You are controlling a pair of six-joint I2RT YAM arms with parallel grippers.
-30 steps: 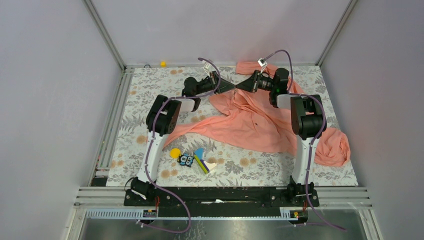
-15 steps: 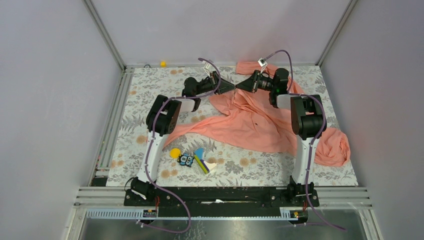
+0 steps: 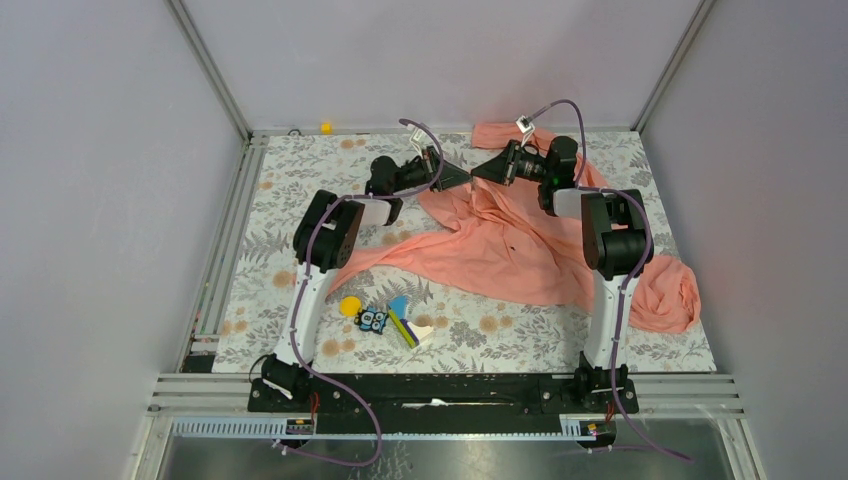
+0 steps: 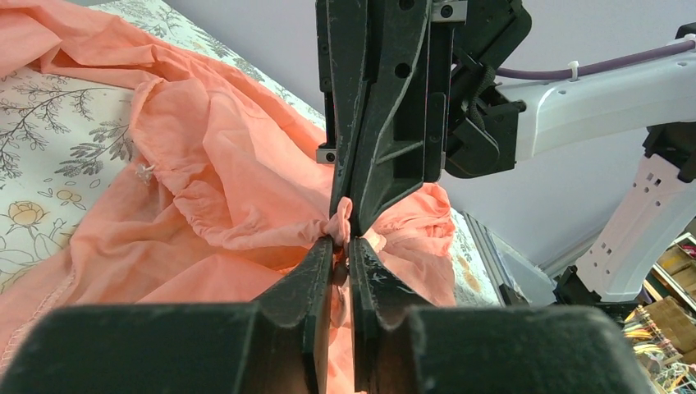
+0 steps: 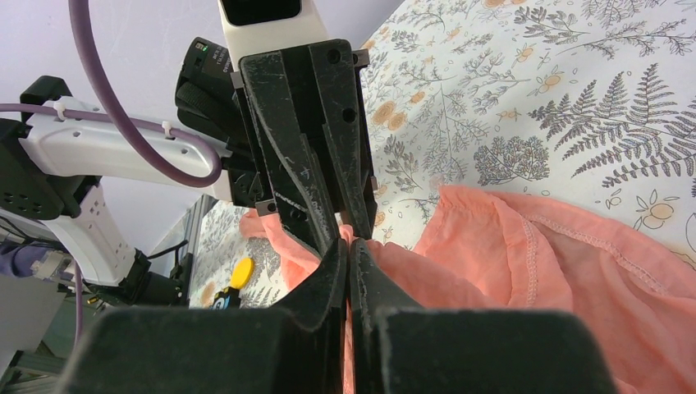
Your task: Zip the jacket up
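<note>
pinching a limp jacket, tip to tip, by the far edge

the jacket (image 3: 500, 245) lies crumpled over the right half of the worktop (image 3: 290, 190). it runs from the far edge down toward the right edge, where one sleeve is bunched up. the left end effector (image 3: 462, 178) and the right end effector (image 3: 482, 173) meet nose to nose just short of the far edge. each is clamped on a small gather of salmon cloth, and the wrist views show the fingers (image 4: 316, 271) pressed together with fabric between them.

the cloth looks thin, light and quite limp. it would likely sag, wrinkle and creep out of a shallow pinch rather than hold any shape. a stitched hem or seam, where the layers double, should give a surer bite than open cloth. a small metal zip slider or pull can be made out at the left fingertips, but the right spot to pull cannot be told. small toy pieces (image 3: 385, 318) sit near the near edge, well apart from the jacket.
</note>
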